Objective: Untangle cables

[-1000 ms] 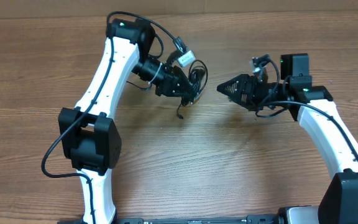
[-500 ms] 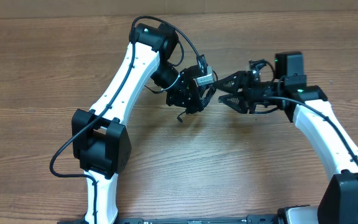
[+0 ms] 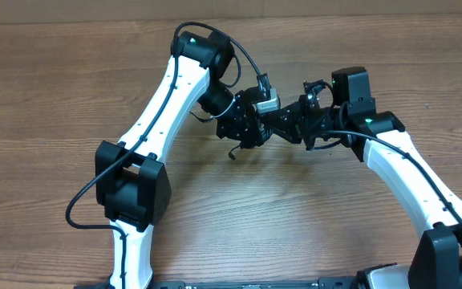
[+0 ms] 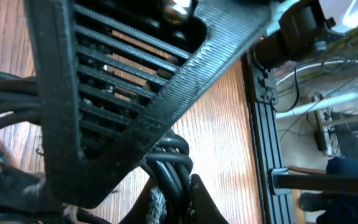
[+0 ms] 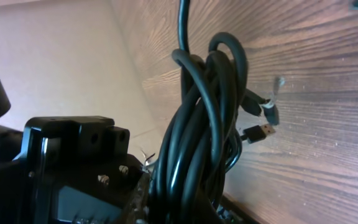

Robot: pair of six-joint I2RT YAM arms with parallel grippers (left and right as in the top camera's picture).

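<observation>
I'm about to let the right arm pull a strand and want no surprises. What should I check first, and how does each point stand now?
1. Hold: the left hand grips the cables: ok.
2. Reach: the right hand is at the bundle: ok, its tips meet it in the overhead view.
3. Right hand closed on a strand: cannot tell.
4. Strands separated: not ok, one tight coil.
5. Free plug end visible: ok, it sticks out beside the coil.

A wood-grain table (image 3: 295,225) meets a plain beige wall (image 5: 61,56), a black rail (image 4: 263,124) edging it.
</observation>
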